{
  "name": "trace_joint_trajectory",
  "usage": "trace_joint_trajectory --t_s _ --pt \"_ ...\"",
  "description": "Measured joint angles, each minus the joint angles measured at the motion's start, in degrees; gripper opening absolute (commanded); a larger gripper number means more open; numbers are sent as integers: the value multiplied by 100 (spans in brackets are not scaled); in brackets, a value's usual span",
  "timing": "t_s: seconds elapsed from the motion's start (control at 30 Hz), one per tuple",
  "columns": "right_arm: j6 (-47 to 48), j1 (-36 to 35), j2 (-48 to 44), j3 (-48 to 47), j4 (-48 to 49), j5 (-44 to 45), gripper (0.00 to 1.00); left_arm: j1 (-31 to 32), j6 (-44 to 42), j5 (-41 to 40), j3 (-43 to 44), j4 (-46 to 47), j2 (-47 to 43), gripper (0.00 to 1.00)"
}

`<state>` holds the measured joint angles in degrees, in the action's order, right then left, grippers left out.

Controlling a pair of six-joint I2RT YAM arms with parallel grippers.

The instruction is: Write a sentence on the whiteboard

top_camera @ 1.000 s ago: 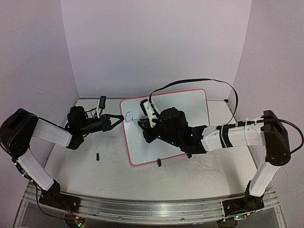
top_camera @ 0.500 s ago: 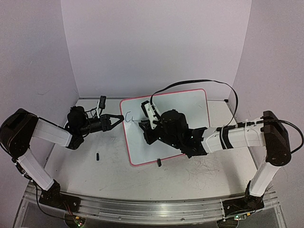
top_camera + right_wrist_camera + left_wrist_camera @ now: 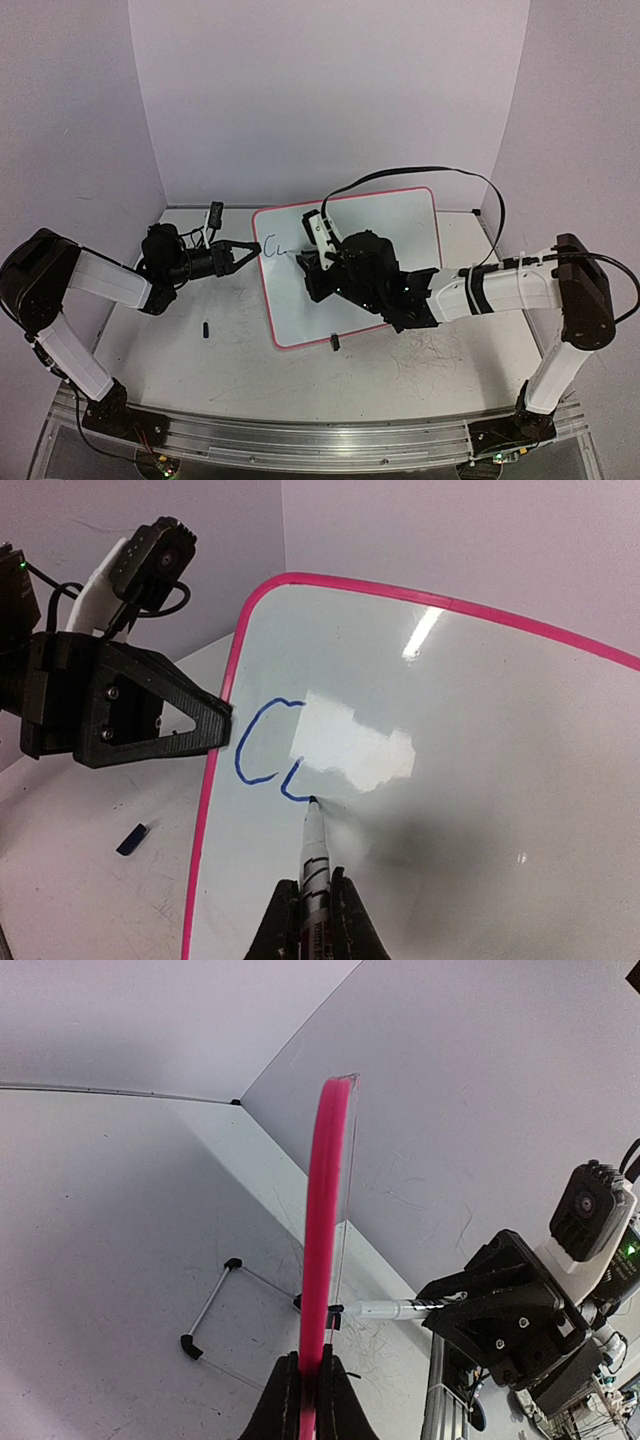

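While the whiteboard [image 3: 400, 215] stood propped up on a stand on the tabletop [image 3: 230, 370] between the two arms, its long axis ran roughly left to right, slightly skewed, in the overhead view. The left gripper [image 3: 252, 250] was clamped shut on the red-pink rim at the board's left edge; the left wrist view showed the rim [image 3: 325, 1210] pinched edge-on between the closed fingers [image 3: 288, 1390].

The right gripper [image 3: 316, 895] was closed on a marker [image 3: 316, 855], which projected straight out beyond the fingertips. The marker's long axis pointed from the right gripper toward the clamped left edge. Its tip touched the board just beside and slightly below the only writing present.

The sentence [image 3: 255, 740] consisted of a dark blue capital "C" and the start of a second letter. Both sat in the board's upper-left corner, near the left gripper.

Judgement: the task was at an early stage. The unwritten surface [image 3: 480, 740] extended from the tip away from the left gripper, toward the right arm's side. The coming strokes would therefore need to travel along the long axis in that direction. The right arm was the working arm; the left served only as a holding fixture.
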<state>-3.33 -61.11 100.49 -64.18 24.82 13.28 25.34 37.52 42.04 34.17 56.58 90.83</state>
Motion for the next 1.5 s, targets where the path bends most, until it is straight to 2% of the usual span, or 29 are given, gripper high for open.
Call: trace_joint_trajectory --t_s 1.5 --pt "-32 107 134 -236 102 -233 0 0 0 -4 0 -1 0 0"
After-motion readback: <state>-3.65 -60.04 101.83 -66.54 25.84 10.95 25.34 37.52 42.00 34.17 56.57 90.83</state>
